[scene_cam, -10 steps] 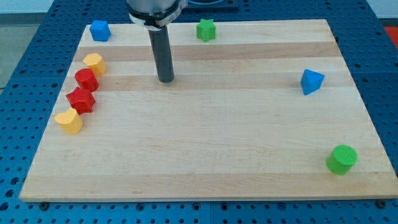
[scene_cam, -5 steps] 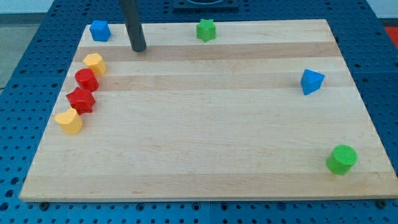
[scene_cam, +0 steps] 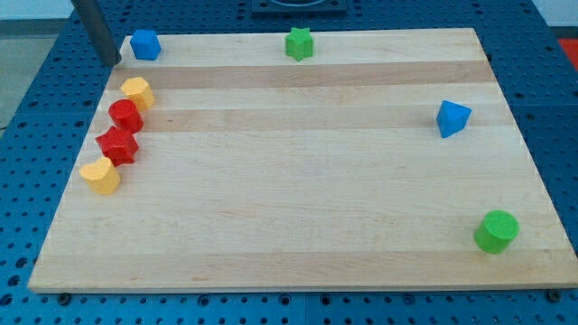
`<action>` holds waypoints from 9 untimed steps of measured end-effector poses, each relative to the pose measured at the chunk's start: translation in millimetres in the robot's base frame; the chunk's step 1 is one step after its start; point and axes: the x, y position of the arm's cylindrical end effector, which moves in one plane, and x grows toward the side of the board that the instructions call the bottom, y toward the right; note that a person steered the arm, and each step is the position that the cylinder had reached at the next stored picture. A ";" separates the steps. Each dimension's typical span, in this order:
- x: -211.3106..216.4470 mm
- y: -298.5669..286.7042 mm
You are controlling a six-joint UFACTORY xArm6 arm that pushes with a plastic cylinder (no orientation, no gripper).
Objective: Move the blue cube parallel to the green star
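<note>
The blue cube (scene_cam: 144, 44) sits at the board's top left corner. The green star (scene_cam: 299, 42) sits at the top edge, near the middle. My tip (scene_cam: 111, 60) is just left of the blue cube, at the board's left edge, a small gap away from it. The rod runs up out of the view's top left.
A yellow block (scene_cam: 136, 92), two red blocks (scene_cam: 125, 116) (scene_cam: 117, 145) and another yellow block (scene_cam: 100, 176) form a line down the left side. A blue triangular block (scene_cam: 452, 118) is at the right. A green cylinder (scene_cam: 496, 231) is at the bottom right.
My tip has moved left and up, from the board's upper middle, past the blue cube, to the cube's left. No block has moved.
</note>
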 end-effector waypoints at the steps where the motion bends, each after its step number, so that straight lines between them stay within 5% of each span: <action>1: -44.9 0.7; 4: -0.5 18.7; 7: -48.5 8.1; 9: -11.8 33.0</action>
